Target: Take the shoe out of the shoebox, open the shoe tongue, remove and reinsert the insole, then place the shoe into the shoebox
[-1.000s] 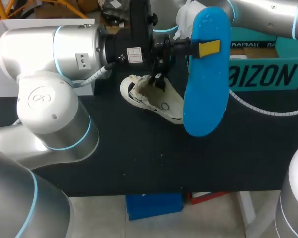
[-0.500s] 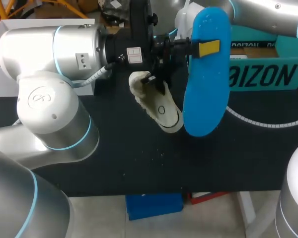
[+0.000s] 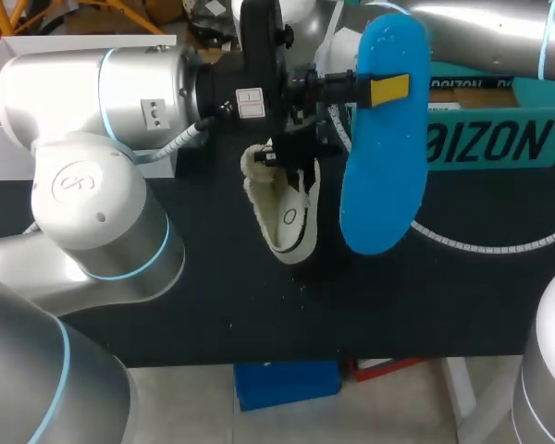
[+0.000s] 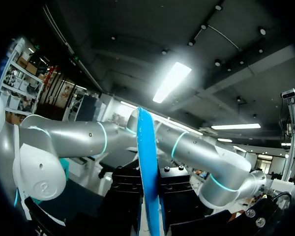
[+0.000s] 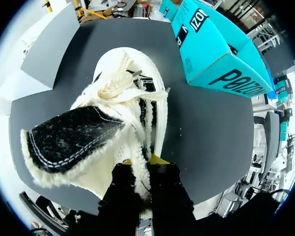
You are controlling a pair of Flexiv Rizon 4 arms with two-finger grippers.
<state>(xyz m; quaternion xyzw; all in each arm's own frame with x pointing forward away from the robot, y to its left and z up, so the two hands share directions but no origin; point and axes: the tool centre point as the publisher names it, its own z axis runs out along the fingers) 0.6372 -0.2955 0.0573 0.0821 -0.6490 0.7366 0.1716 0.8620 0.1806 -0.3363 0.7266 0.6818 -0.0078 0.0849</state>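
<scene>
My left gripper is shut on a blue insole and holds it upright above the table's middle. In the left wrist view the insole stands edge-on between the black fingers. A cream, fleecy shoe hangs from my right gripper, just left of the insole, with its heel pointing toward the table's front. In the right wrist view my right gripper is shut on the shoe's collar, and the black tongue is folded outward. The teal shoebox stands at the back right.
A white box sits at the back left, behind my left arm. A white coiled cable trails over the black table to the right of the insole. In the right wrist view the shoebox lies beyond the shoe's toe.
My right gripper has swung the shoe round: its heel pointed to the front right and now points toward the front. The insole and left arm have stayed put.
</scene>
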